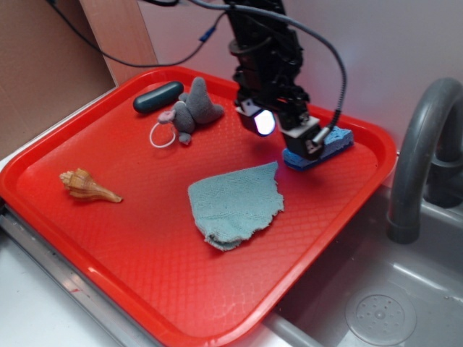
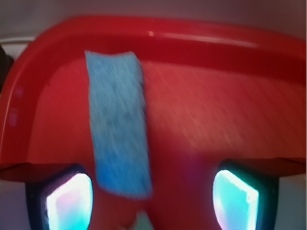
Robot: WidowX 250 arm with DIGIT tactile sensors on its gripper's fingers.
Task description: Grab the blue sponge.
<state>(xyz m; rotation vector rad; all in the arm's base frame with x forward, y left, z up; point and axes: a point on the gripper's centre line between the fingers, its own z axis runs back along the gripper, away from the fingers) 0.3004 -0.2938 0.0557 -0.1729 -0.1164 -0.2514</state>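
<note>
Though right over blue sponge (image 2: 119, 127) on red tray (image 1: 145, 238), tool (image 2: 152, 201) wide open, nothing betw. fingers (image 2: 69, 203).

kitchen: sink (image 1: 405, 303), faucet (image 1: 419, 144)

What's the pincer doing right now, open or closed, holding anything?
Pincer: open, holding nothing; the blue sponge lies on the red tray between its fingers, nearer the left one.
</note>
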